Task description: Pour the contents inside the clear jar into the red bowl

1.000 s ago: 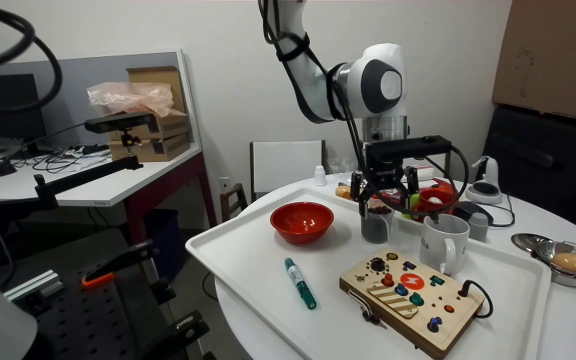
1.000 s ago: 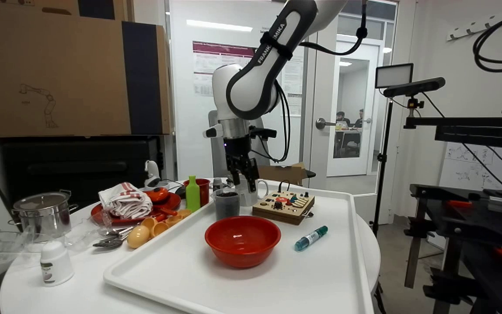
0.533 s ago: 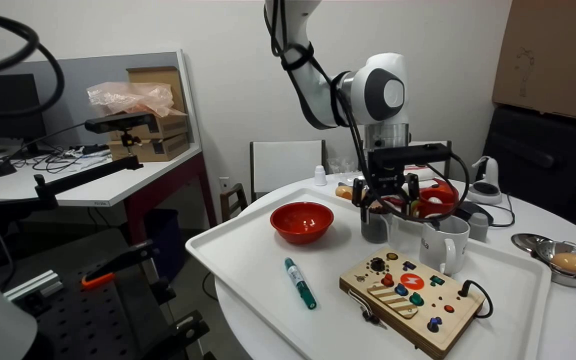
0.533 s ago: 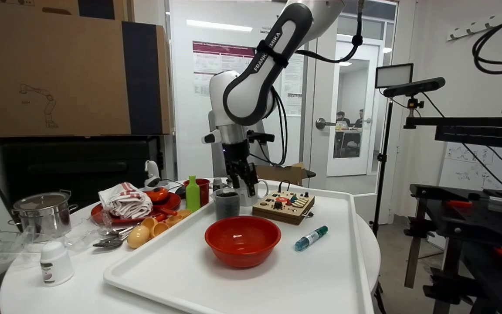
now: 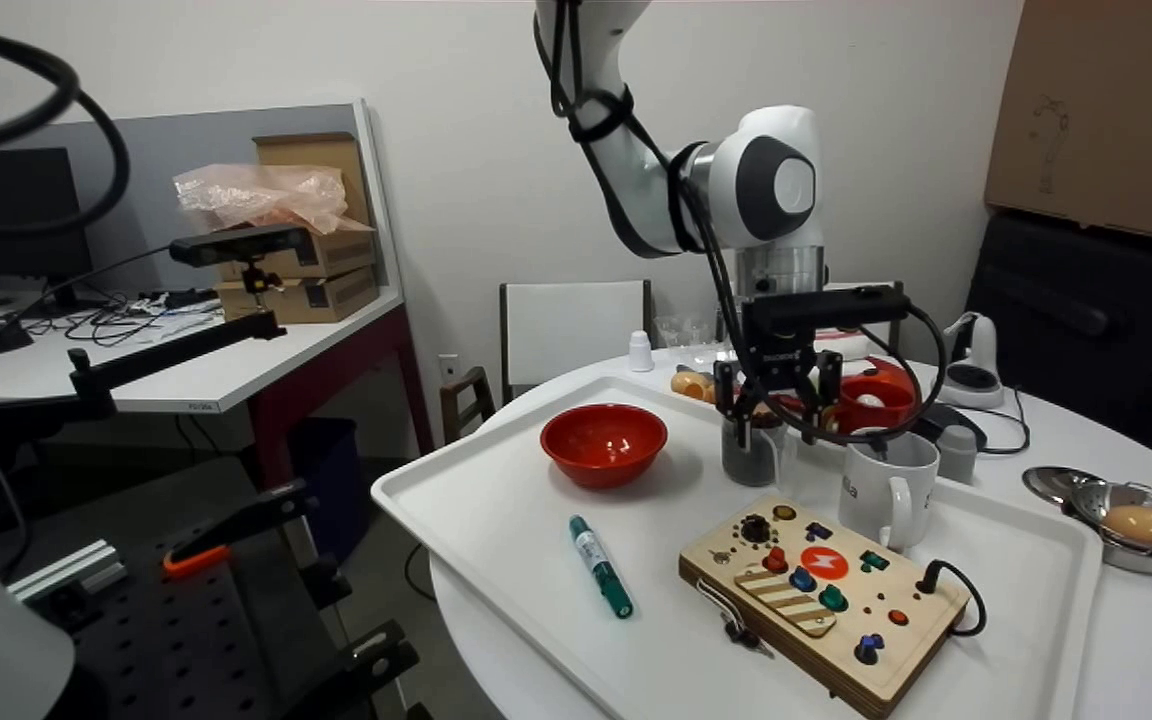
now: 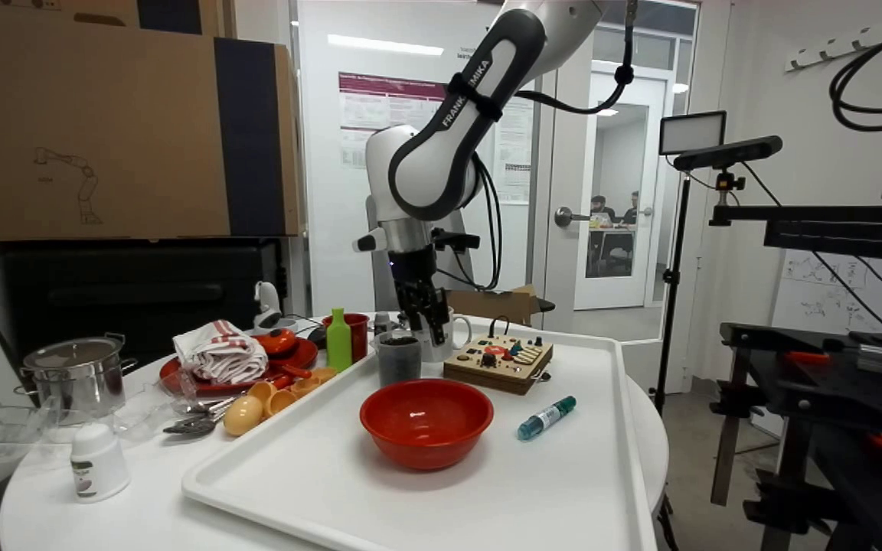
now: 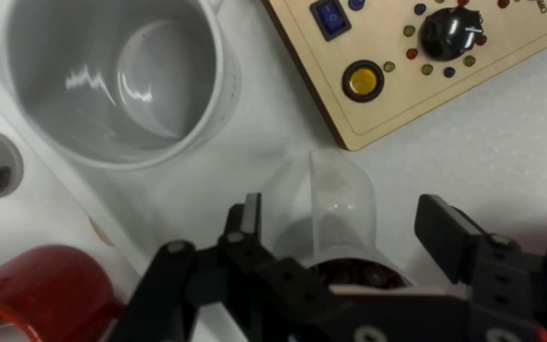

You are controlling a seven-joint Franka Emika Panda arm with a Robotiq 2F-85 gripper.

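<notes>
We've got the Franka arm hanging in from up top in both exterior views, upper end cut off by the frame, forearm slanting down to the rounded wrist, gripper below that and pointing down over the tray. Its fingers are spread well apart and it hasn't got hold of anything. The clear jar is standing upright on the tray, between the red bowl and the white mug, and in the wrist view its see-through handle sits between the fingers with a visible gap on each side. How low the tips are next to the jar, or whether one brushes its rim, we honestly can't tell. Annoying bit: in the wrist view the gripper blocks most of the jar, so we only get the handle plus a slice of dark, roundish contents we can't identify. In an exterior view a finger covers part of the jar's top, and a black cable loops right across the gripper. The white mug and the wooden control box run off the top edge in the wrist view, and a red mug gets chopped at the bottom left.
</notes>
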